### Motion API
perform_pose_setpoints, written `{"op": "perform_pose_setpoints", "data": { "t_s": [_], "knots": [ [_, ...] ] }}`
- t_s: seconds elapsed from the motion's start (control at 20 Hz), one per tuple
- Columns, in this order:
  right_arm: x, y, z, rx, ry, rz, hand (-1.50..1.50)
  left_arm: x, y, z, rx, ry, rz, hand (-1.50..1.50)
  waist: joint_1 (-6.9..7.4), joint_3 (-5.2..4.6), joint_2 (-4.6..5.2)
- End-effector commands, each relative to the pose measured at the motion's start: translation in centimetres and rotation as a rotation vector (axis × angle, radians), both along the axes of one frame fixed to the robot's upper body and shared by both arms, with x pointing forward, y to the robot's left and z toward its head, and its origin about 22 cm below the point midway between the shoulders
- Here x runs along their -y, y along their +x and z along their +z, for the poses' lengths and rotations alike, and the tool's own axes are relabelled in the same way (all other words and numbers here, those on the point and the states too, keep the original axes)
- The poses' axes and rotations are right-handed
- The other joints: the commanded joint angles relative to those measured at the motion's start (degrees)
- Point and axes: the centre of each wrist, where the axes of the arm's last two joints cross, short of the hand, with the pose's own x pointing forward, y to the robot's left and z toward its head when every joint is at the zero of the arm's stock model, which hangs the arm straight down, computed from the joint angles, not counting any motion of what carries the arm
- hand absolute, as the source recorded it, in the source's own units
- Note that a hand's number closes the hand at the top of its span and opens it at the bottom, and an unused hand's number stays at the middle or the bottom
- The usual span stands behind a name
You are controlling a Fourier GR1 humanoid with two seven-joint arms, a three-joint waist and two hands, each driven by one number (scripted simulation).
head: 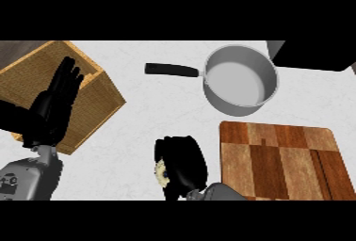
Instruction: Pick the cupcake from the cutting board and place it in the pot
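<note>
My right hand [182, 164] hovers over the white counter just left of the wooden cutting board [281, 160], its fingers curled round the cupcake [161, 173]. Only a pale yellowish edge of the cupcake shows at the hand's left side. The grey pot [240, 80] with a black handle [170, 69] stands further back, above the board's upper left corner, and holds nothing. My left hand [55, 106] rests open at the left, fingers pointing up, over a wooden box.
A wooden box [83, 108] sits at the left on the counter. A dark object [313, 54] lies at the back right corner, beside the pot.
</note>
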Motion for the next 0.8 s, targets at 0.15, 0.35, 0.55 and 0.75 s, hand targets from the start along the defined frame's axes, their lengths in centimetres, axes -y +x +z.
{"op": "perform_pose_setpoints", "data": {
  "t_s": [0.15,0.35,0.55,0.75],
  "knots": [
    [-2.6,1.1,6.2,0.315,0.242,-0.241,1.50,0.4,0.2,-0.7,-0.019,-0.003,0.001,0.00,-0.69,-0.12,-0.66],
    [-4.2,1.4,8.3,0.447,0.267,-0.356,1.50,-0.5,0.5,-0.8,-0.021,0.007,0.012,0.00,-1.32,-0.25,-0.74],
    [-5.2,2.3,10.4,0.532,0.286,-0.435,1.50,-0.8,1.2,-0.2,-0.022,0.028,0.043,0.00,-2.35,-0.17,-0.72],
    [-5.3,4.5,11.4,0.519,0.304,-0.525,1.50,0.2,0.6,-0.6,-0.005,-0.003,0.035,0.00,-2.12,-0.12,-0.40]
  ]
}}
